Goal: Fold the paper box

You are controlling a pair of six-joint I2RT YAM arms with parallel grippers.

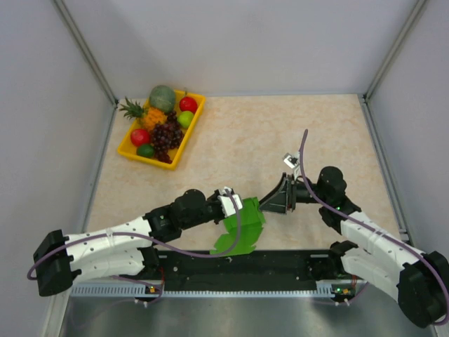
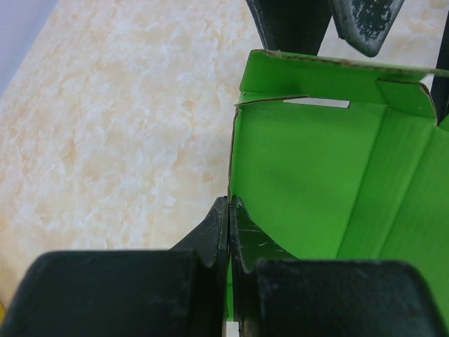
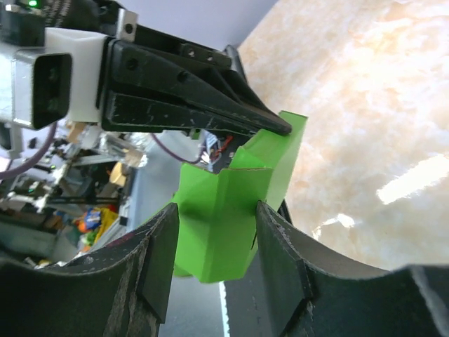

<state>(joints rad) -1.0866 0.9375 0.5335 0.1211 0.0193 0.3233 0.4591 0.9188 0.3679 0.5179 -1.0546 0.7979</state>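
The paper box (image 1: 242,226) is a bright green, partly folded card held above the table's near edge. My left gripper (image 1: 233,204) is shut on its left wall; the left wrist view shows both fingers (image 2: 245,232) pinching that wall's edge, with the green inside (image 2: 309,175) spreading to the right. My right gripper (image 1: 269,205) is at the box's upper right side. In the right wrist view the right gripper (image 3: 217,246) is open, its fingers (image 3: 280,260) straddling a folded green flap (image 3: 221,210). The left gripper (image 3: 277,128) shows there, clamped on the card's top.
A yellow tray (image 1: 192,135) of fruit stands at the back left of the beige table (image 1: 280,133). The black base rail (image 1: 245,263) runs along the near edge under the box. Grey walls enclose the table on three sides.
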